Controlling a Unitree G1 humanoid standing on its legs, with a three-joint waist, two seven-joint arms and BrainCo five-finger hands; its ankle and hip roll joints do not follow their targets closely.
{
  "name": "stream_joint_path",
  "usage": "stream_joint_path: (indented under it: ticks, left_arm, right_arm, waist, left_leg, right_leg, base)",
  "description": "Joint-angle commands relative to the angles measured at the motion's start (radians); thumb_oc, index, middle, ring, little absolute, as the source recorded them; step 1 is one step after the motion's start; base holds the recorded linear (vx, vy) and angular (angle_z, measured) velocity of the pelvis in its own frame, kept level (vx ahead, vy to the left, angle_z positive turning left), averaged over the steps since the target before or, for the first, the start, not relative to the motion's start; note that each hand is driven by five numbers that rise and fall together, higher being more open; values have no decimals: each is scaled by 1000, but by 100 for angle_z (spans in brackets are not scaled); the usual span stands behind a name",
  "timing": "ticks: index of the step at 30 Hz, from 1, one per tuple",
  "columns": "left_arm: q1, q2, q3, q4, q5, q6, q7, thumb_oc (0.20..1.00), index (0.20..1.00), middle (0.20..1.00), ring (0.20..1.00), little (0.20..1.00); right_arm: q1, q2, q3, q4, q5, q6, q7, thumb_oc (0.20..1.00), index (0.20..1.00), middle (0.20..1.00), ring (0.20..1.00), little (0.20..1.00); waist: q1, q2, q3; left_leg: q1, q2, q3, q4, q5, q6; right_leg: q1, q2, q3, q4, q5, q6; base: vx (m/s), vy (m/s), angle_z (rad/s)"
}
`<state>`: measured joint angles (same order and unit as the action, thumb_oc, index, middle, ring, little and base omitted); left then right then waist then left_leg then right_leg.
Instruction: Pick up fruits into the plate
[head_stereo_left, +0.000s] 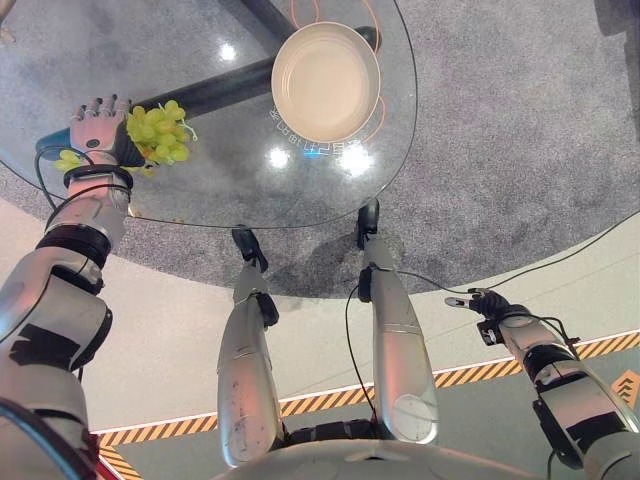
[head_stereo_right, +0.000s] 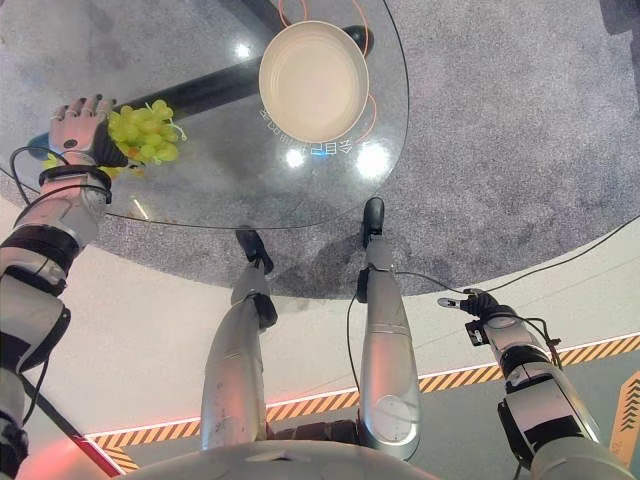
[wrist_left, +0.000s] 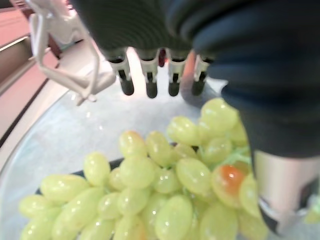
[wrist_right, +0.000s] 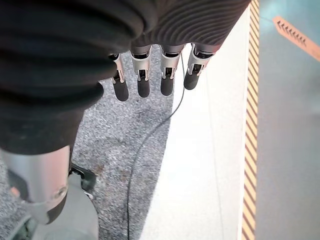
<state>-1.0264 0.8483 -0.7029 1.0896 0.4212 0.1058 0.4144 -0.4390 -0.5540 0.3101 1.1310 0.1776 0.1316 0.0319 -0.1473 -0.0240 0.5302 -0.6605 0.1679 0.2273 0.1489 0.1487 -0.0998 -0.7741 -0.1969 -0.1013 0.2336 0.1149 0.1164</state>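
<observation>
Your left hand (head_stereo_left: 98, 128) sits at the upper left of the left eye view, over the round glass tabletop (head_stereo_left: 200, 190), with the bunch of pale green grapes (head_stereo_left: 158, 134) lying against its palm side. In the left wrist view the silver fingers (wrist_left: 148, 75) reach out straight past the bunch, so read the hand as wide, not closed on the fruit; the thumb is too blurred to judge. The grapes lie on the table, not yet held, and a lift from this posture would probably leave them there.

The other end of the same bunch lies just beside the wrist, close to the glass edge; a careless sweep could knock it to the grey speckled carpet (head_stereo_left: 520, 150) below.

The round cream-coloured plate (head_stereo_left: 326, 81) stands well apart, at the upper centre of the frame, and it is empty. The glass between the hand and the plate is bare, so you have open room to carry across. The hand itself is near the left rim, so keep any pull-back short.

Your right hand (head_stereo_right: 470, 302) hangs low at the lower right, fingers (wrist_right: 143, 80) straight and relaxed, holding nothing.
</observation>
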Motion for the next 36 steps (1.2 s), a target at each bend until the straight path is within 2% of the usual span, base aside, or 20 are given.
stream_joint_path:
  ticks: [1,13,15,18,22,26,31,36]
  left_arm:
    - [-42,37,73,62,-29,11,18,1000,1000,1000,1000,1000]
    - [-93,-4,36,73,-69,13,-40,1000,1000,1000,1000,1000]
    - [-93,-14,29,82,-61,7,-74,1000,1000,1000,1000,1000]
    - [-86,-23,12,86,-56,19,-181,1000,1000,1000,1000,1000]
    - [-47,-39,-2,97,-66,75,-307,1000,1000,1000,1000,1000]
    - [-34,-49,7,119,-85,91,-302,1000,1000,1000,1000,1000]
    - [-40,-63,34,166,-84,144,-207,1000,1000,1000,1000,1000]
    - [-47,-71,61,203,-87,120,-134,1000,1000,1000,1000,1000]
  right_arm:
    - [111,-41,24,-26,24,6,-13,1000,1000,1000,1000,1000]
    - [119,-27,39,-73,50,-3,-35,1000,1000,1000,1000,1000]
    - [116,-24,43,-75,52,-6,-38,1000,1000,1000,1000,1000]
    - [116,-25,41,-82,49,-2,-38,1000,1000,1000,1000,1000]
    - [117,-30,37,-93,42,7,-39,1000,1000,1000,1000,1000]
    - [111,-35,38,-91,40,3,-33,1000,1000,1000,1000,1000]
    - [99,-30,57,-113,54,0,-45,1000,1000,1000,1000,1000]
    - [97,-22,69,-121,74,-7,-48,1000,1000,1000,1000,1000]
  waist:
    - [-20,-25,-10]
    - [-34,-41,-10]
    - [-35,-42,-10]
    - [-37,-40,-10]
    - [-41,-35,-10]
    - [-43,-35,-10]
    - [-45,-51,-10]
    - [-44,-73,-10]
  left_leg:
    - [-94,-72,-11,187,-176,7]
    - [-124,-67,-17,203,-183,7]
    - [-131,-66,-19,208,-185,6]
    - [-135,-65,-17,211,-187,6]
    - [-133,-66,-13,207,-188,7]
    - [-137,-62,-12,213,-189,6]
    - [-157,-53,-15,225,-188,3]
    - [-172,-47,-22,230,-190,1]
  right_leg:
    - [-9,105,-19,72,-92,-33]
    - [-36,114,-12,81,-88,-30]
    - [-43,113,-11,84,-87,-30]
    - [-48,111,-11,84,-85,-28]
    - [-50,112,-9,83,-82,-26]
    - [-51,111,-9,85,-84,-26]
    - [-65,114,-11,90,-82,-27]
    - [-72,117,-16,86,-78,-27]
  base:
    - [101,-22,4]
    - [20,-32,4]
    - [0,0,0]
    - [0,0,0]
    - [0,0,0]
    - [0,0,0]
    - [5,-31,0]
    - [2,-54,-3]
